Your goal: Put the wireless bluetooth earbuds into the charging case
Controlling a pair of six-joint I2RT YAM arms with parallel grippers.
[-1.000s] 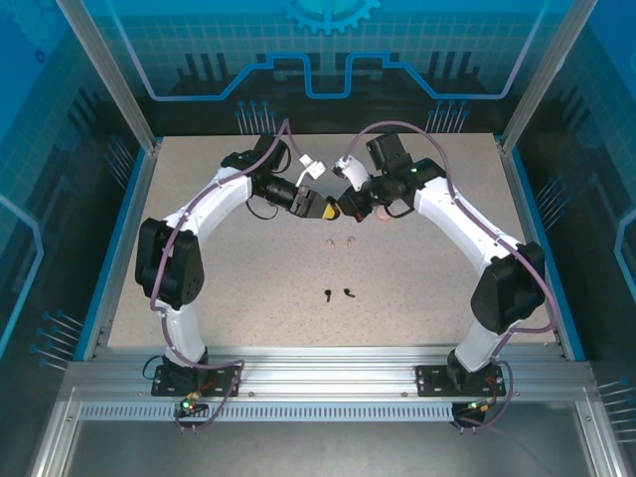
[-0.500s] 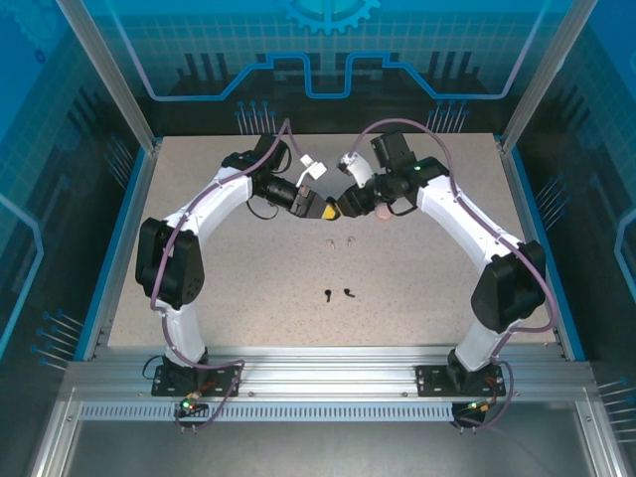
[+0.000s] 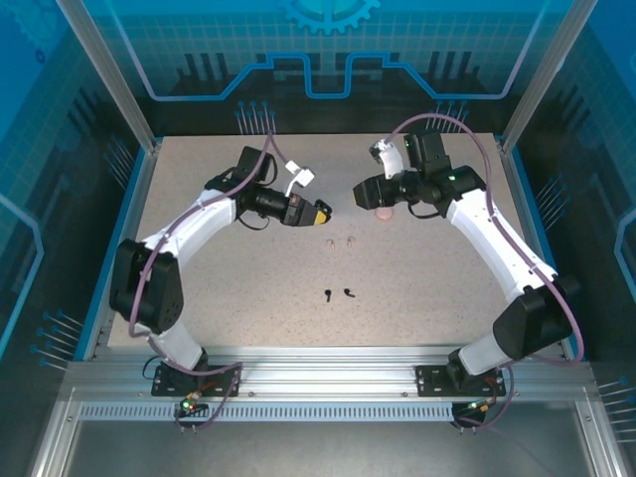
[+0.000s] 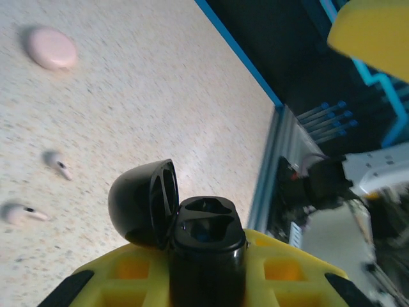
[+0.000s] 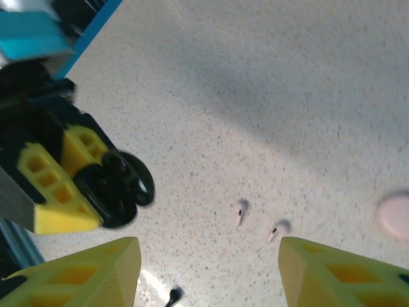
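My left gripper [image 3: 320, 211] is shut on a black charging case [image 4: 206, 238], holding it above the table's middle back. The case's lid [image 4: 142, 203] hangs open to the left and both its sockets look empty. My right gripper [image 5: 211, 275] stands open with nothing between its fingers. It hovers [image 3: 364, 194] a little right of the held case [image 5: 118, 185]. Two pale pink earbuds [image 3: 330, 240] [image 3: 350, 239] lie on the table just below both grippers. Two black earbuds [image 3: 327, 294] [image 3: 349, 293] lie nearer the front. The pink pair shows as earbuds [image 5: 241, 210] [image 5: 278, 229] under the right wrist.
A closed pale pink case [image 3: 385, 212] rests on the table under the right arm's wrist, and it is the pink case [image 4: 51, 48] at the far left in the left wrist view. Blue rails [image 3: 119, 253] edge the speckled tabletop.
My right gripper has opened and pulled back to the right, away from the black case. The left gripper stays shut on the case and has shifted slightly left.
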